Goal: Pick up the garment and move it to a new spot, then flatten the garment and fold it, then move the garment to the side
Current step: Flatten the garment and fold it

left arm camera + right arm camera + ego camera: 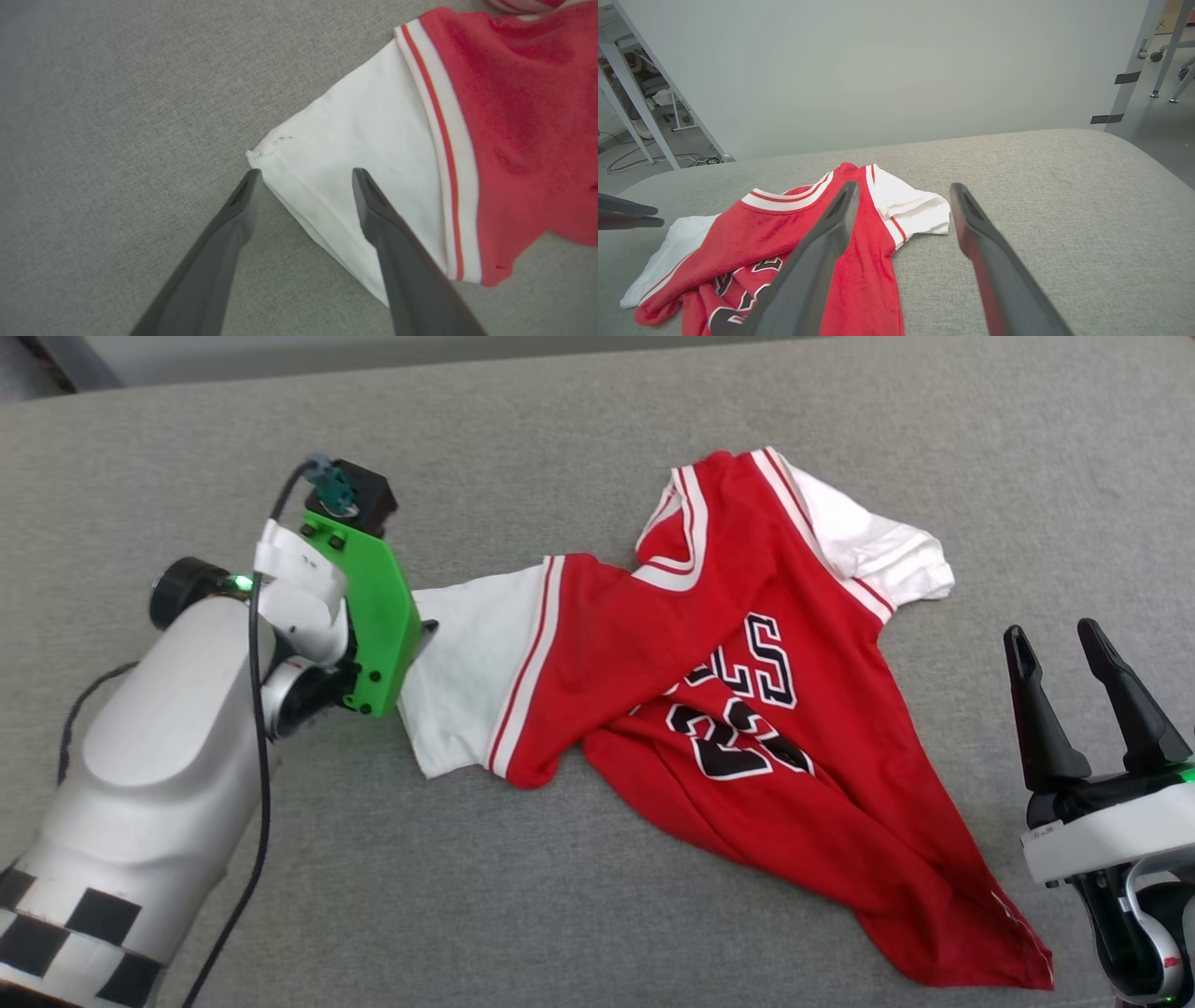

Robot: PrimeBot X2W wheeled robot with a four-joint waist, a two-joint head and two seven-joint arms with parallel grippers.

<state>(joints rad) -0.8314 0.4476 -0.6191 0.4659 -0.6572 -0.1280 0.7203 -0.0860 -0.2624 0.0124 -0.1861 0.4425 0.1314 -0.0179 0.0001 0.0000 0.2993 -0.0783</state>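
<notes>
Garment (644, 653) lies crumpled on grey fabric-covered worktop (597, 420), approx. centre of head view, front up, body twisted across itself. Lettering (761, 663) is partly folded under, so just its end shows and it is not safely readable. Number (738, 737) is creased, digits hard to make out. Lower hem corner (1022, 966) reaches almost to bottom edge of head view. Far sleeve (887, 555) is bunched, its underside hidden.

Left gripper (304, 171): jaws wide apart, nothing held. In left wrist view, one finger (224, 242) has its tip just beside corner of near white sleeve (364, 140), over bare worktop. The other finger is over the sleeve cloth. Contact w/ cloth: cannot tell. In head view its fingers are hidden behind green bracket (378, 607) and black wrist camera (359, 490), except for a dark fingertip past the bracket's right edge. Forearm (159, 756) is cut off at lower left. Right wrist view catches its dark fingertips (621, 205) side-on at left edge.

Right gripper (1052, 630): jaws wide apart, empty, at lower right of head view, near garment's lower body, not touching. Its base is cut off by the frame edge. In its own wrist view one finger blocks part of the red front.
</notes>
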